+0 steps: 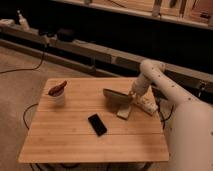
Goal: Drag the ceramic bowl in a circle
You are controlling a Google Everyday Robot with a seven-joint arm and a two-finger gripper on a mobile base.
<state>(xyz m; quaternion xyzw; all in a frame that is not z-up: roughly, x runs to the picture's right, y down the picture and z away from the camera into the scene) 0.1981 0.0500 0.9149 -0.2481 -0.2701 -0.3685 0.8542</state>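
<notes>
The green ceramic bowl [116,97] is on the right half of the wooden table [75,140]. It is tipped up, with its right side raised and its dark underside facing the camera. My gripper [131,96] reaches down from the white arm [150,75] at the bowl's right rim and is shut on it. The fingertips are partly hidden by the bowl.
A black phone [97,124] lies at the table's middle front. A small white cup [57,95] with a reddish-brown object stands at the left. A white packet [145,104] and a pale flat item [123,111] lie just right of and below the bowl. The robot's body [190,135] fills the right.
</notes>
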